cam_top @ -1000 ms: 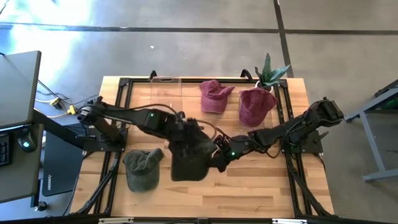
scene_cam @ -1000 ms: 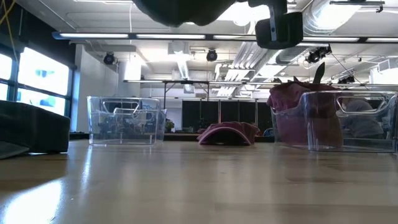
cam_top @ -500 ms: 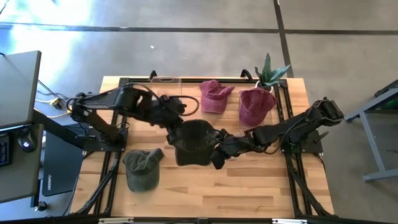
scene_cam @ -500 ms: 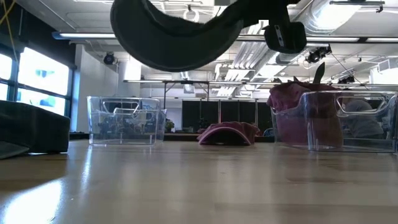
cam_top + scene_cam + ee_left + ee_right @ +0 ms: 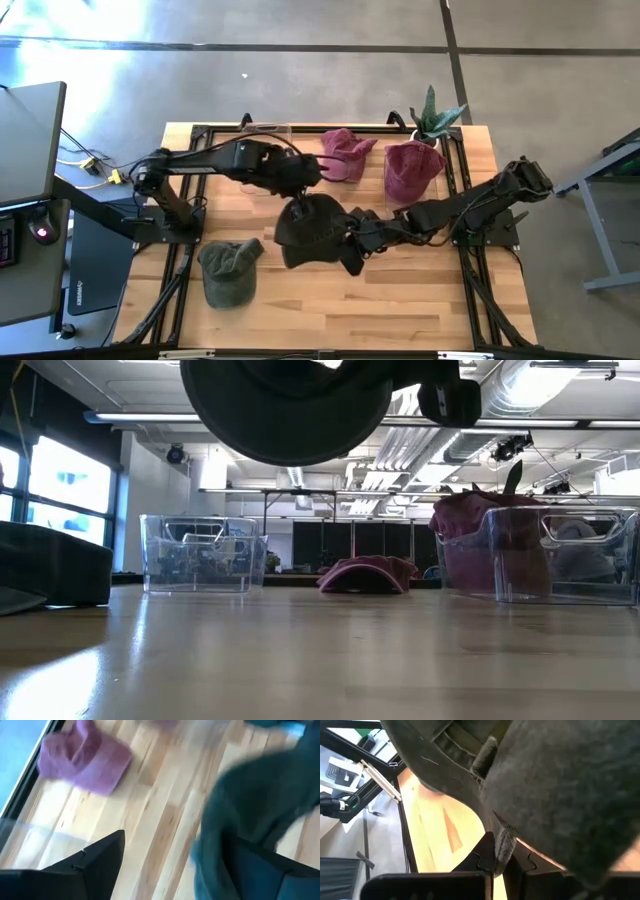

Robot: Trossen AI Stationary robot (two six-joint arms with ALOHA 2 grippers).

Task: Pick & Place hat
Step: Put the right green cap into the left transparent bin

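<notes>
Right now the dark grey soft cloth cap point(image 5: 312, 232) hangs in the air over the pale wooden plank table point(image 5: 420, 300), clear of the boards, and my right gripper point(image 5: 496, 851) alone carries it. Those jaws are pinched nearly together on a fold of the cap's edge fabric, with the crown bulging out above and beyond my fingertips and the rest of the cloth sagging past them on both sides. From table height it shows as a dark rounded bowl high over the planks.

My left gripper point(image 5: 300, 176) stands just behind the cap, its jaws spread wide and holding nothing; the grey cloth lies just off one fingertip point(image 5: 260, 865), apart from it as far as I can tell.

I judge the cap light and limp: it droops from a single pinch, so it will swing and fold rather than keep its shape. The weave looks rough enough not to slip, and nothing about it seems fragile. The stiffer brim or the seamed rim should give the surest hold, since loose crown cloth could pull out of a narrow grip.

Beyond my open left jaws, a crumpled pink cloth cap point(image 5: 347, 153) rests on the wood. A second pink cap point(image 5: 412, 167) sits in a clear plastic bin point(image 5: 560, 555) to the far side of my right arm, and an olive green cap point(image 5: 228, 270) lies flat near the table's front, well apart from both grippers.
</notes>
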